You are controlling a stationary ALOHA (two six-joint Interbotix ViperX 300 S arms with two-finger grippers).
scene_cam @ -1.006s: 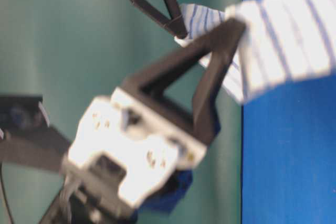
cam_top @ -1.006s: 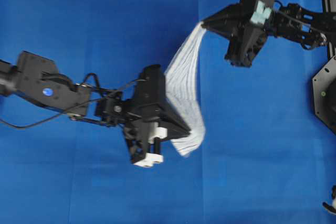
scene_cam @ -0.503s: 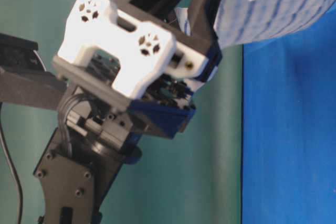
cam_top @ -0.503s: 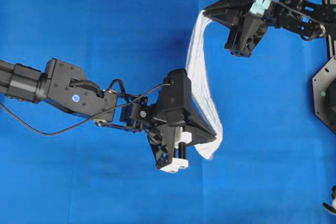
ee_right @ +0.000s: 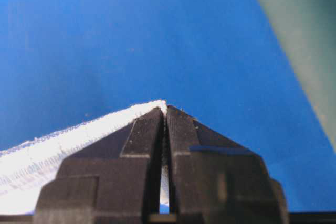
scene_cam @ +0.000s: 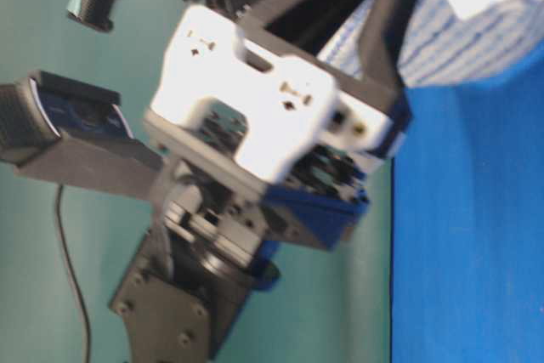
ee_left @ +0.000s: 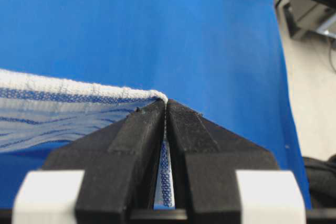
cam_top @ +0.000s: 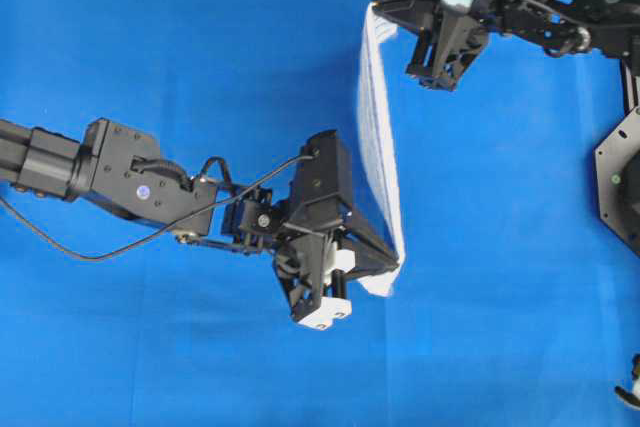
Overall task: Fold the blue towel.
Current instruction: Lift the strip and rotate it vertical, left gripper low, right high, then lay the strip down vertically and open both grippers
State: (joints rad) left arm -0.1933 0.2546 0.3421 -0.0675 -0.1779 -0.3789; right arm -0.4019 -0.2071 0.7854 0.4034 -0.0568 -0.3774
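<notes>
The blue towel (cam_top: 378, 137), white with thin blue stripes, hangs stretched in the air between my two grippers above the blue table covering. My left gripper (cam_top: 398, 263) is shut on its near corner, and towel cloth (ee_left: 63, 103) runs off to the left of the pinched jaws (ee_left: 166, 103). My right gripper (cam_top: 376, 5) is shut on the far corner at the top of the overhead view, with the white hem (ee_right: 79, 129) trailing left from its tips (ee_right: 166, 106). In the table-level view the left wrist fills the frame with the towel (scene_cam: 463, 23) behind it.
The solid-blue table covering (cam_top: 180, 67) spreads under everything. A black frame and mount (cam_top: 620, 177) stand along the right edge. The left arm (cam_top: 120, 177) reaches in from the left with a loose cable below it.
The towel has been pulled straighter and tauter. The right gripper has moved up and left; the left gripper first swung right, then eased slightly back.
</notes>
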